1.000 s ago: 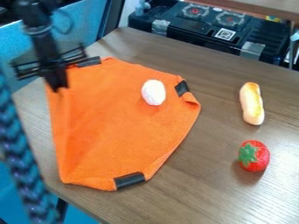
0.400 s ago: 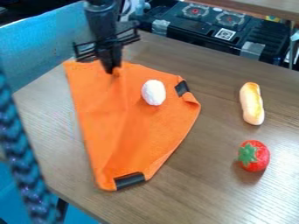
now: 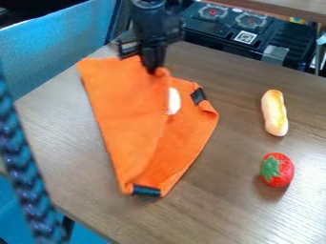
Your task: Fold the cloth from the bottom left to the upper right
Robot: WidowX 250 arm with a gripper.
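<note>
Orange cloth (image 3: 130,114) lies on the wooden table (image 3: 242,200), its near corner with a dark strip (image 3: 146,191) toward the camera. To the right is a toy strawberry (image 3: 277,170), and farther a bread-like toy (image 3: 274,114). One flap of the cloth partly covers a white lump (image 3: 174,101). At the far side, the gripper (image 3: 153,70) is closed on the cloth's raised edge; most of the cloth spreads below it, nearer to the camera. Behind stands a black case (image 3: 219,33).
</note>
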